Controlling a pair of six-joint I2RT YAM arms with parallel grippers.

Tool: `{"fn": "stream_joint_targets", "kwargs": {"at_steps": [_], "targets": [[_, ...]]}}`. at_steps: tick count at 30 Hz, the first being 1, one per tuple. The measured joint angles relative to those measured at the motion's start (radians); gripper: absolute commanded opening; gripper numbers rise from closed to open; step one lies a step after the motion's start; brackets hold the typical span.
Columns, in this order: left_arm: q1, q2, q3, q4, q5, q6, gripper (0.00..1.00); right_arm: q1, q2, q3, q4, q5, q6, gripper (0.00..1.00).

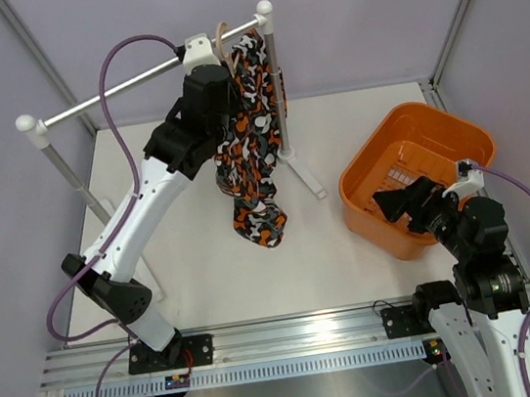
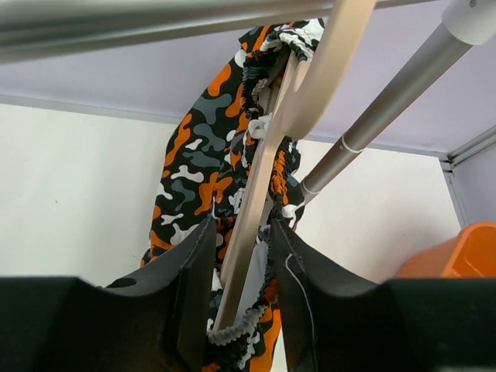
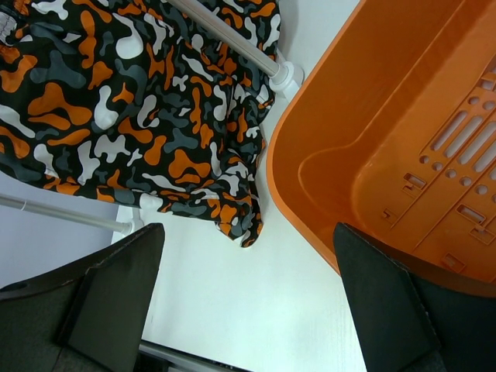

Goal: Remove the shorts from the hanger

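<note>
The shorts hang at about twelve o'clock over the surface, their waistband bunched on the hanger, whose hook sits over the rail. The left jaws reach up from below and straddle the hanger's sloping arm and the elastic waistband, likely to work cloth off wood. Whether they pinch it or merely bracket it I cannot tell. The right jaws gape wide and empty above the basket at three o'clock, probably placed to receive.
</note>
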Motion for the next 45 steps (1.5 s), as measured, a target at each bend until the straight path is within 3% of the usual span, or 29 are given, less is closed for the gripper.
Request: {"fn": "stream_joint_targets", "kwargs": {"at_steps": [5, 14, 18, 22, 25, 38, 45], "targets": [[0.015, 0.045, 0.027, -0.002, 0.031, 0.058, 0.48, 0.000, 0.002, 0.000, 0.004, 0.000, 0.000, 0.99], [0.057, 0.111, 0.074, -0.030, 0.092, 0.100, 0.45, 0.000, 0.002, 0.000, 0.005, 0.000, 0.000, 0.99], [0.067, 0.111, 0.074, -0.030, 0.093, 0.107, 0.35, 0.000, 0.002, 0.000, 0.005, 0.000, 0.000, 0.99], [0.070, 0.111, 0.074, -0.026, 0.092, 0.118, 0.10, 0.000, 0.002, 0.000, 0.005, 0.000, 0.000, 1.00], [0.070, 0.109, 0.074, -0.025, 0.089, 0.142, 0.00, 0.000, 0.002, 0.000, 0.005, 0.000, 0.000, 0.99], [0.071, 0.049, 0.074, -0.010, 0.131, 0.284, 0.00, 0.000, 0.014, -0.006, 0.019, -0.002, -0.006, 0.99], [0.077, 0.028, 0.161, -0.180, 0.204, 0.329, 0.00, 0.000, 0.024, -0.006, 0.018, 0.001, -0.028, 0.99]]}}
